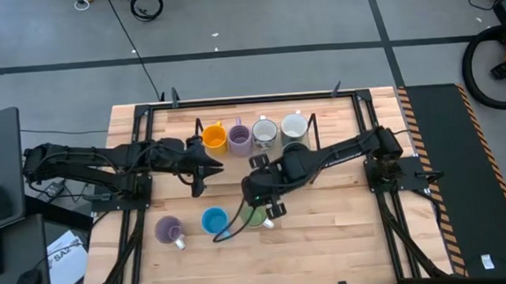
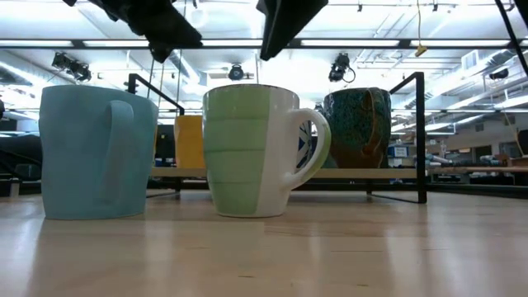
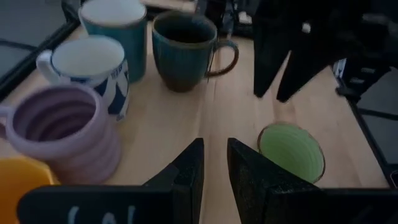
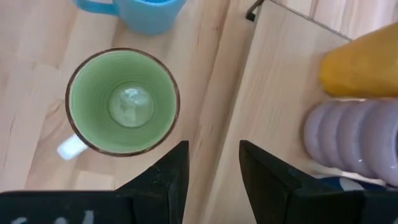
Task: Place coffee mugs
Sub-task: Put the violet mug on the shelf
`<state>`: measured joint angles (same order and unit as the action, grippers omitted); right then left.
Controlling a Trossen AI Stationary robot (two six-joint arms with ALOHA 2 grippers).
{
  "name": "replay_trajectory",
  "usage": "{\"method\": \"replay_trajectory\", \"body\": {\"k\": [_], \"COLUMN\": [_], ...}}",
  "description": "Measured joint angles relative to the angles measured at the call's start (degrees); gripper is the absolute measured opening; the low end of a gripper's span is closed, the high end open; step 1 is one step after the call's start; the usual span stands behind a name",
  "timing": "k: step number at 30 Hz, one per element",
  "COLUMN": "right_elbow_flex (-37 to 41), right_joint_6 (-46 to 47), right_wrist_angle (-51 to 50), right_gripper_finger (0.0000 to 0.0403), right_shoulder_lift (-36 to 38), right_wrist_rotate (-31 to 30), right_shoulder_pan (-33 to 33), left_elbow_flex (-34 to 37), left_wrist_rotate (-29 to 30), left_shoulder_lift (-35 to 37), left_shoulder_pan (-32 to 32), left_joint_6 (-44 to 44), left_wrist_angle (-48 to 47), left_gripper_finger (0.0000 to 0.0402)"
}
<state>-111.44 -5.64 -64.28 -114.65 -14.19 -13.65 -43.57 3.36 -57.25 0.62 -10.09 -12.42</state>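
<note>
Though partly hidden, upright green mug point(image 4: 122, 101), handle probably rightward.

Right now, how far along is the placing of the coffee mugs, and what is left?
Partly done: five mugs stand on the raised wooden platform: orange, ribbed purple, white patterned, white-teal, dark brown-black.
In hand: nothing is gripped; the right gripper hangs open beside the light green mug.
Left: green, bright blue mug, lavender mug.
The left gripper waits by the platform.

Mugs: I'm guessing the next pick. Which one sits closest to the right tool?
The light green mug, directly below the open right tool; the bright blue mug stands beside it, farther off.
</note>
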Motion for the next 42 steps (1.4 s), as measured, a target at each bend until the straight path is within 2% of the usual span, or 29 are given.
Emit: {"method": "replay_trajectory", "body": {"k": [11, 42], "right_elbow_flex": [0.00, 0.00], "right_joint_6": [-2.40, -6.58], "right_wrist_angle": [-1.15, -0.50], "right_gripper_finger": [0.0146, 0.0146], "right_shoulder_lift": [-0.20, -0.46], "right_wrist_rotate": [-2.57, 0.73], "right_shoulder_pan": [0.05, 0.00], "left_elbow_flex": [0.00, 0.02], "left_wrist_rotate": [0.02, 0.00], "left_shoulder_lift": [0.00, 0.00], "left_shoulder_pan": [-1.14, -0.98], "left_joint_6": [1.84, -4.31], "left_wrist_angle": [1.47, -1.77], "left_gripper_finger": [0.0077, 0.0077]}}
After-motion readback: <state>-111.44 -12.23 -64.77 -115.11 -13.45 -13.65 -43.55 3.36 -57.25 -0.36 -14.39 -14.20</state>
